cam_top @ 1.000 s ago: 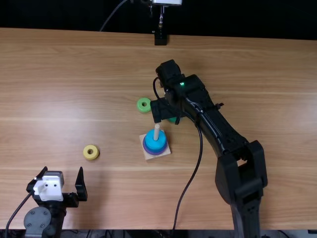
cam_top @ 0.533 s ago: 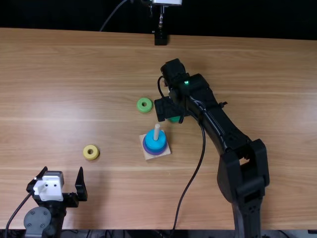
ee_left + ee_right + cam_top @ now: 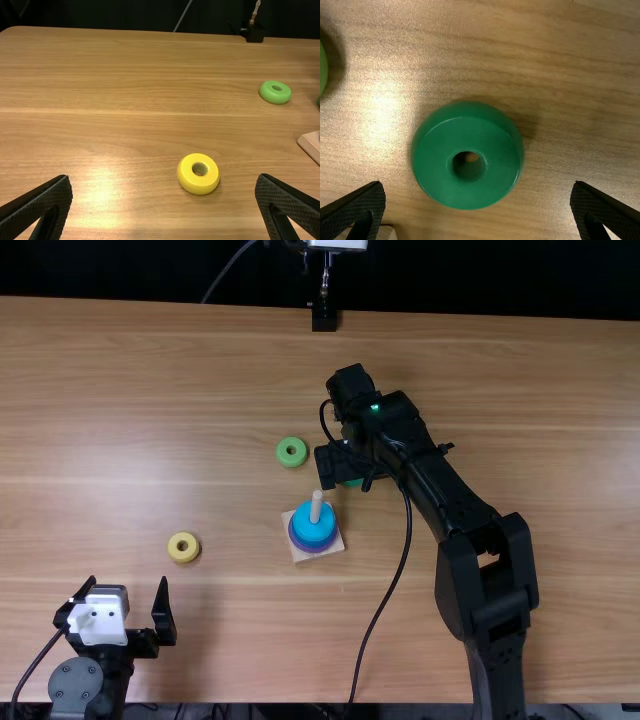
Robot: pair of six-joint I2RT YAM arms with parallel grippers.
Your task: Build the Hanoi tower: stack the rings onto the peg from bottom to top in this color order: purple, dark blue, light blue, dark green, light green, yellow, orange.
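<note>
The right gripper hangs over the dark green ring, partly covering it. In the right wrist view that ring lies flat on the table, and the right gripper is open, its fingers wide apart. On the wooden base a peg holds the light blue ring above a purple ring. A light green ring lies behind the base. The left gripper stands open near the yellow ring; the left wrist view shows this ring beyond the left gripper.
A black stand is at the table's far edge. The right arm stretches over the right half of the table, with a loose cable hanging beside it, right of the base.
The right gripper has shifted a little to the right over the dark green ring, then slightly toward the near edge. The left arm and the rings have kept still.
</note>
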